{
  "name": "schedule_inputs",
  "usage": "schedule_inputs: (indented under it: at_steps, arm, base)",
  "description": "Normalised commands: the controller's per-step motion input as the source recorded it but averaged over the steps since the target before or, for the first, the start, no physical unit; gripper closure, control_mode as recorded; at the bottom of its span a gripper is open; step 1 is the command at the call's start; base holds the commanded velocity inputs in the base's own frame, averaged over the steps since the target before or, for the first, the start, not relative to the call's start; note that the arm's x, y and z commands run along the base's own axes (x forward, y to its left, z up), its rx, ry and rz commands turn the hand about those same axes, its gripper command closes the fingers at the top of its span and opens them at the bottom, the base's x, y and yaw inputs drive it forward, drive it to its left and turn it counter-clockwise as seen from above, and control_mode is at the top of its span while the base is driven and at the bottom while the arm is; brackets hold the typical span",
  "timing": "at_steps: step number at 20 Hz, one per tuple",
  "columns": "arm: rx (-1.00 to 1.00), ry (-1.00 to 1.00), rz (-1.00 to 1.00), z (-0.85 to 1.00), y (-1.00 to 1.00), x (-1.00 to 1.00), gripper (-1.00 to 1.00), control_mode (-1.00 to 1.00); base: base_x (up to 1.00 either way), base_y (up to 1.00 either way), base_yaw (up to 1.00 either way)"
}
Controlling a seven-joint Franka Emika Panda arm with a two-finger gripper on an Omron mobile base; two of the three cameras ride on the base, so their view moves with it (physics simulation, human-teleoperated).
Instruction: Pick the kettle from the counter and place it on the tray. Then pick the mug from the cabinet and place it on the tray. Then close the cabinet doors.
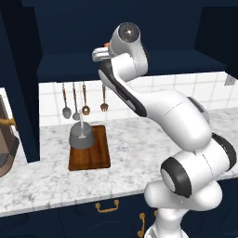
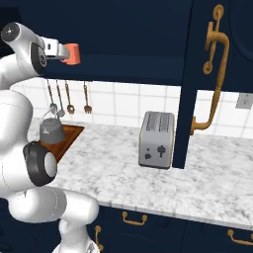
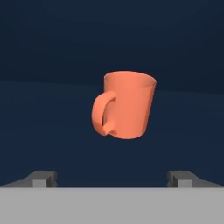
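The salmon-orange mug [image 3: 128,105] stands upright on the cabinet shelf [image 1: 69,65], its handle to the left in the hand view. My gripper [image 3: 113,179] is open and points straight at the mug, which is a short way ahead of the fingertips [image 3: 43,177] with nothing between them. From the right base view the gripper [image 2: 61,51] is level with the mug [image 2: 72,53], right beside it. The dark grey kettle [image 1: 82,136] sits on the reddish-brown tray [image 1: 100,154] on the counter [image 1: 139,153]. Both cabinet doors [image 1: 21,93] [image 2: 190,74] stand open.
A silver toaster [image 2: 157,139] stands on the counter beside the open right door with its long gold handle [image 2: 217,74]. Several utensils [image 1: 76,100] hang on the tiled wall behind the tray. A brown object [image 1: 4,139] sits at the far left edge.
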Motion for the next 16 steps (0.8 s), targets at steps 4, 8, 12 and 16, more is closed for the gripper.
schedule_inputs:
  at_steps: [4,8,12,16]
  arm:
    - [-0.05,0.0,-0.07,0.0,0.2,0.29,-1.0,-1.0]
    - [0.0,0.0,-0.21,0.0,0.27,0.24,-1.0,-1.0]
    - [0.0,0.0,-0.26,-0.02,0.08,0.25,-1.0,-1.0]
    - [0.0,0.0,-0.22,0.0,0.0,0.32,-1.0,-1.0]
  base:
    - [0.0,0.0,0.0]
    - [0.0,0.0,0.0]
    - [0.0,0.0,0.0]
    - [0.0,0.0,0.0]
